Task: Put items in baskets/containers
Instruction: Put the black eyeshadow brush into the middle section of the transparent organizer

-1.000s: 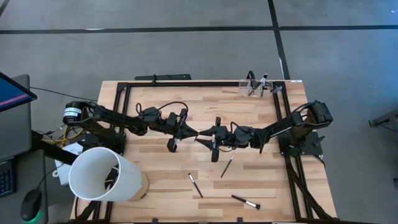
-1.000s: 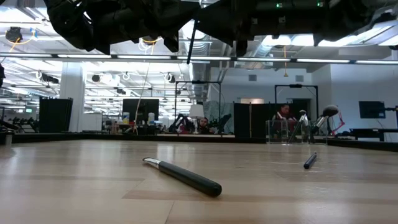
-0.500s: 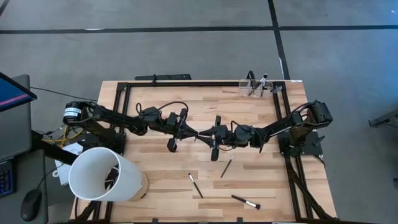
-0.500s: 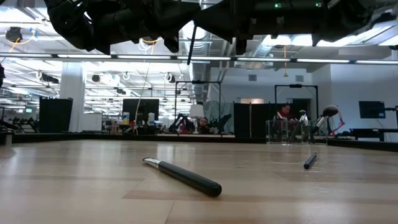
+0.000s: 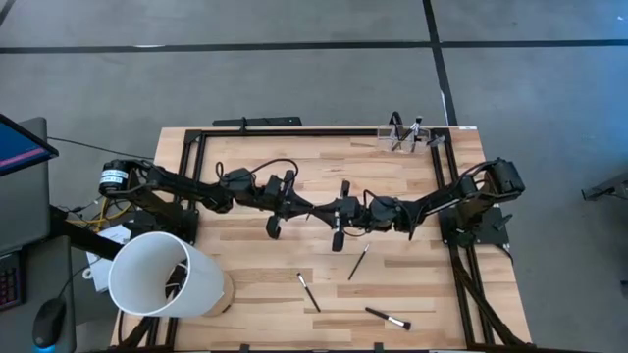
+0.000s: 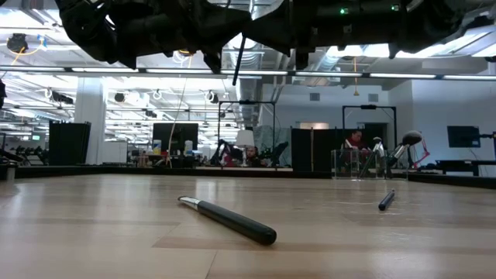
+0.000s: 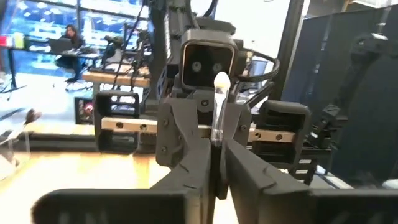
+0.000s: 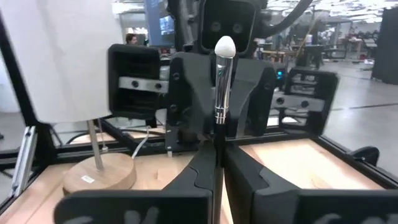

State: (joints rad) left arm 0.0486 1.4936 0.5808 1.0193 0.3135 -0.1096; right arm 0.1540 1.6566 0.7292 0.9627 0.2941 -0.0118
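At the middle of the table (image 5: pixel 245 157) the left gripper (image 5: pixel 312 210) and the right gripper (image 5: pixel 325 211) meet nose to nose, well above the wood, with one makeup brush (image 8: pixel 221 81) standing upright between them, pale tip up and dark handle hanging down, as the low view shows against the ceiling lights. In the right wrist view the right gripper's fingers (image 8: pixel 199 177) are pressed together on the brush's handle just below the silvery ferrule, so the right arm grasps it. In the left wrist view the same brush sits between the left gripper's fingers (image 7: pixel 198 168) too, and whether they pinch it or have begun to slacken I cannot tell. The clear holder (image 5: pixel 404 136) stands at the far right corner of the table, some brushes already standing in it, and it lies much nearer the right arm's base than the left's. So the carry probably falls to the right arm, travelling far and right with the brush kept vertical. Three more brushes (image 5: pixel 359 262) lie flat on the near part of the table, and a big white lamp (image 5: pixel 162 275) sits at the near left.
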